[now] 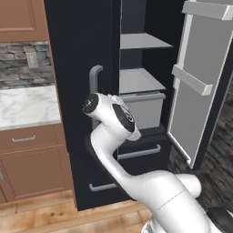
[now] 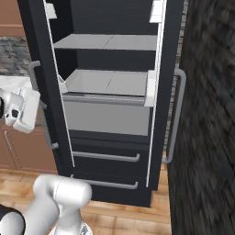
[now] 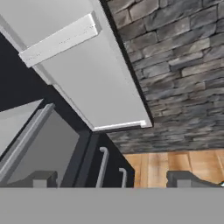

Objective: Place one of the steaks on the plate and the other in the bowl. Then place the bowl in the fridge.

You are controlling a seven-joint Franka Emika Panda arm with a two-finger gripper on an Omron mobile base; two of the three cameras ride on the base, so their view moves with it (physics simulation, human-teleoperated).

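Right now my gripper point(image 3: 112, 178) is spread wide with nothing between its fingertips point(image 3: 43, 178); in the hand view the two dark tips stand far apart at the bottom, one on each side.

Between and beyond them I look along the fridge point(image 1: 82, 68). Its right door point(image 1: 200, 86) stands swung open, the pale grey inner face turned toward me, with a door shelf point(image 1: 193, 79) running across it as a raised bar. In the hand view that same inner door panel point(image 3: 83, 65) slants across the upper part, and past its edge I see a stone wall point(image 3: 183, 74) and a strip of wooden floor point(image 3: 175, 166). Below the panel I see the two grey handles of the lower drawers point(image 3: 103, 168) on their black fronts.

From the right base view the open compartment shows two grey inner shelves point(image 2: 108, 82), one above the other, and a grey bin point(image 2: 105, 117) under them. I cannot make out the bowl, the plate or either steak on those shelves or anywhere else in these views.

From the left base view my arm point(image 1: 113, 136) bends up in front of the open left door, beside its long grey handle point(image 1: 94, 77). To the left of the fridge are a marble counter point(image 1: 27, 107) and brown wooden cabinets point(image 1: 32, 164).
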